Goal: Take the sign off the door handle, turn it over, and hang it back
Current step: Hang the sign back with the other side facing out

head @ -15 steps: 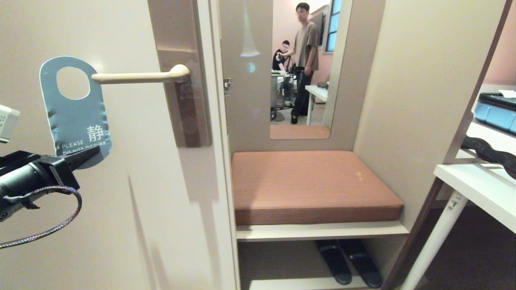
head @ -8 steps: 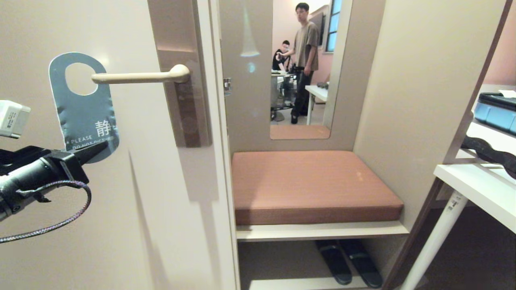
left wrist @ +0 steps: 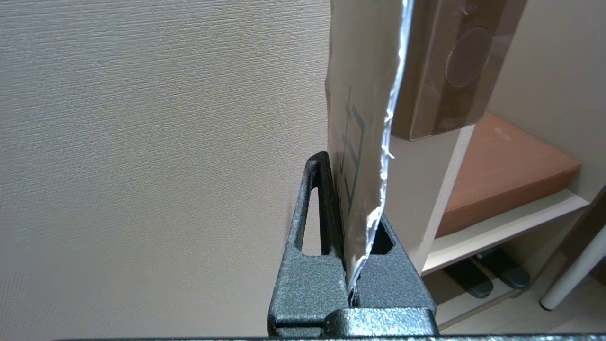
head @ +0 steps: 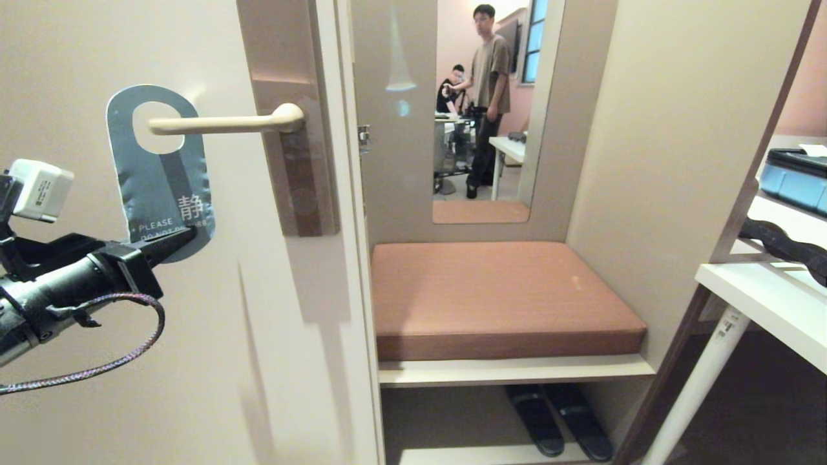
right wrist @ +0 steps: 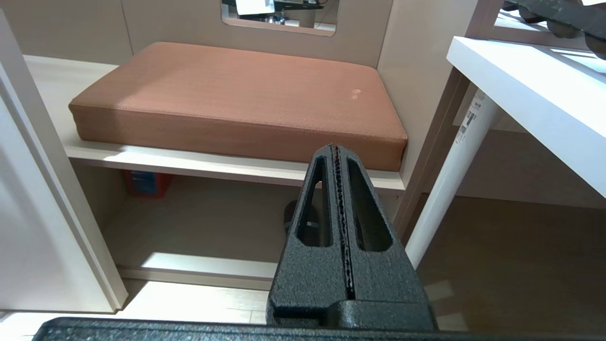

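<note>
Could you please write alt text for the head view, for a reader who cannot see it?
The left end effector grips the blue sign by its bottom edge, its hole around the tip of the door handle.

Beige door (head: 161,361) left — cushioned bench (head: 504,297) in alcove, mirror (head: 484,110) above, white table (head: 769,297) right.

I count one sign (head: 161,187), one handle (head: 219,123), one door (head: 129,323). One hand: left (head: 184,237). One cushion (head: 497,297), one mirror (head: 484,110) with two people (head: 488,71) in it, two slippers (head: 559,420), one counter (head: 769,303).
</note>
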Motion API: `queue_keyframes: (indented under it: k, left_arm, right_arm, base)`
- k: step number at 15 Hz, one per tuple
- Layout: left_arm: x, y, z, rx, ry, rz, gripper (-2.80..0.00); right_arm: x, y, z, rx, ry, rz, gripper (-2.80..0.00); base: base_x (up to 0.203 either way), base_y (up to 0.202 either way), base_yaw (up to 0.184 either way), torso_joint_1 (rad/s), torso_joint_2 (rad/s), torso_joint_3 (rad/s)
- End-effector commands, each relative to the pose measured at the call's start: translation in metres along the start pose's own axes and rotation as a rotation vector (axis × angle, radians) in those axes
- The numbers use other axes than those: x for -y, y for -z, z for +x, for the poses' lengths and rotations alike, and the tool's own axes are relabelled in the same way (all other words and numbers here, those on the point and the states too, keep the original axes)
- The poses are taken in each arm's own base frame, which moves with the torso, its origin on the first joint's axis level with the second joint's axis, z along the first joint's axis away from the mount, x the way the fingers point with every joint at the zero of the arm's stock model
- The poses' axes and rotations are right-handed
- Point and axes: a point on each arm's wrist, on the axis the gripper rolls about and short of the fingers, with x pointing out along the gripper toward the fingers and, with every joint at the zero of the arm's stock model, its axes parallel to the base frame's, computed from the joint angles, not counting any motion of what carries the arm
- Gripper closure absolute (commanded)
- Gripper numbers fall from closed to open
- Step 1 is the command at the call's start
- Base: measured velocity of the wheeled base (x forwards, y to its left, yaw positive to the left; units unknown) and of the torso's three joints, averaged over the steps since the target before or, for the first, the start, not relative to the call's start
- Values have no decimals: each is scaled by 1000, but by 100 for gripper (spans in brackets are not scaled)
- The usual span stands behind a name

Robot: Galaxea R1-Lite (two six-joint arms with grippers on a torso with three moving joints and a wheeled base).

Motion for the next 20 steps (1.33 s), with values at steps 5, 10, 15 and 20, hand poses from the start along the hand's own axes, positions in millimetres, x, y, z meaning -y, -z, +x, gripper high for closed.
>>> queue_keyframes:
  k: [5, 10, 15, 20]
  left_arm:
    - [18, -2, 5, 12, 82, 14, 0]
    - [34, 0, 11, 8, 110, 36, 0]
    - [40, 3, 18, -9, 133, 34, 0]
    - [40, 1, 34, 10, 148, 40, 0]
  right_arm:
    - [0, 0, 0, 0, 0, -1, 0]
    - [0, 0, 0, 0, 0, -1, 0]
    - [0, 0, 0, 0, -2, -1, 0]
    - [0, 0, 0, 0, -2, -1, 0]
  base:
    - [0, 0, 0, 0, 0, 0]
    - [0, 0, 0, 0, 0, 0]
    - [0, 0, 0, 0, 0, 0]
    - [0, 0, 0, 0, 0, 0]
